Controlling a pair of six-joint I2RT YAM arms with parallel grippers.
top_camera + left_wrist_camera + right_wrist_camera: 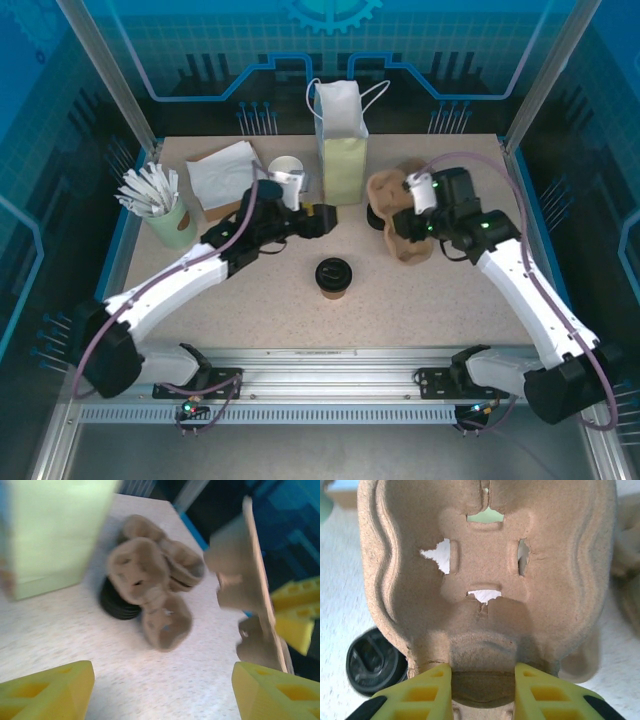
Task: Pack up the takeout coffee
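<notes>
1. Count: one takeout coffee, one paper bag, one stack of white cups, one green cup, one pile of napkins, one pile of pulp cup carriers, and one separate cup carrier. The number of carriers in the pile cannot be told.
2. The takeout coffee stands upright on the tabletop with its lid on. It is in front of the paper bag, between the two claws and apart from both.
3. The paper bag stands upright with its mouth open; its contents cannot be made out.
4. The green cup holds a bundle of white sticks.
5. A black lid stack lies against the carrier pile, partly beneath it.
6. The left arm reaches diagonally to the foot of the bag. The left claw is released, its fingers wide apart with nothing between them.
7. The right arm bends inward from the right. The right claw is grasping the separate cup carrier by its rim, tilted up in front of the pile.
</notes>
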